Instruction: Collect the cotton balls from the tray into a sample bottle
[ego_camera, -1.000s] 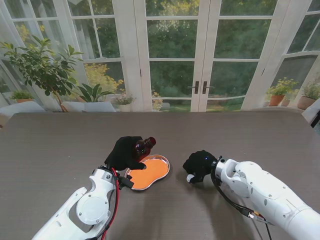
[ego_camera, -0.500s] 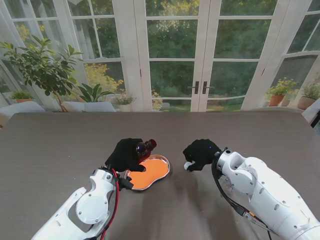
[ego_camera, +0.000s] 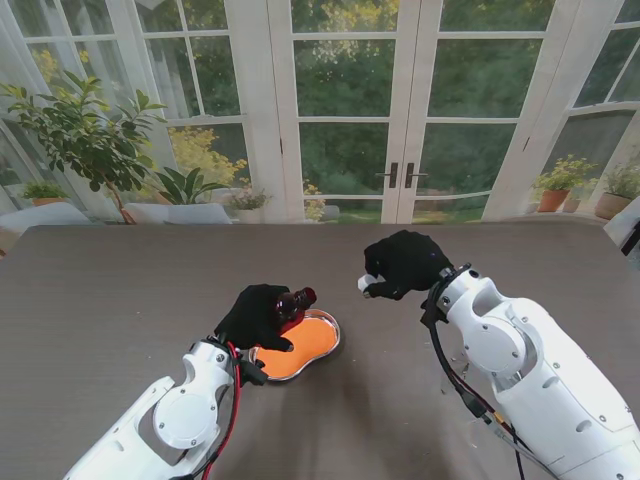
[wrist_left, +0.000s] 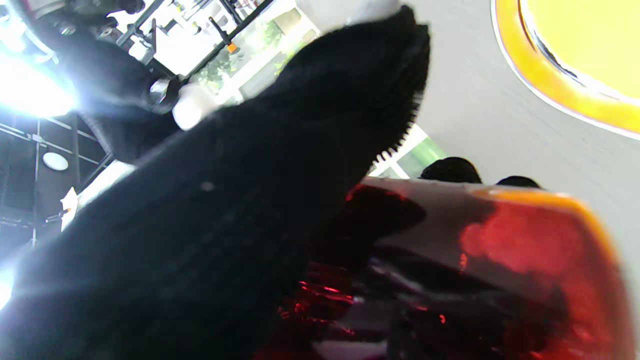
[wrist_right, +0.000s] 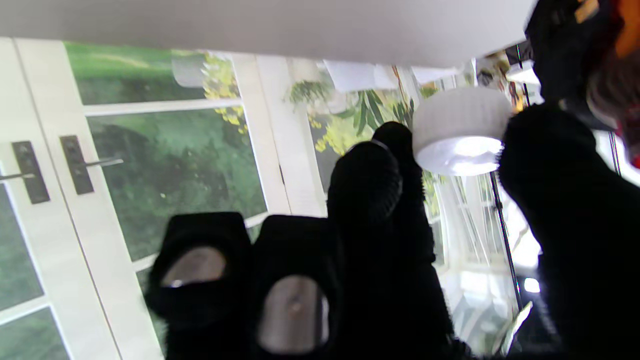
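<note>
The left robot hand (ego_camera: 262, 316) is wrapped around a dark red sample bottle (ego_camera: 291, 301), holding it tipped over the far end of the orange tray (ego_camera: 305, 342), which sits on the grey worktop (ego_camera: 120, 290). The bottle's open mouth points toward the right side. The right robot hand (ego_camera: 400, 264) is up off the worktop, to the right of the tray and farther from me. It pinches a small white cap (ego_camera: 368, 285) between its thumb and fingertips (wrist_right: 367, 180); the right wrist view shows the cap (wrist_right: 460, 131) clearly, with little ridges round its side. I cannot see any cotton balls in the tray, so it looks like they may already be inside the bottle, though the glass is too dark to tell. So the step now is most likely putting the cap on. To do it well, the left robot hand should hold the bottle steady, with its mouth free of the fingers. The right robot hand should bring the cap straight in line with the mouth, keep it flat, and then turn it gently. If the cap goes on crooked it could slip out of the pinch and roll away. I cannot read any words, labels or brand names on the bottle, the cap or the tray.
</note>
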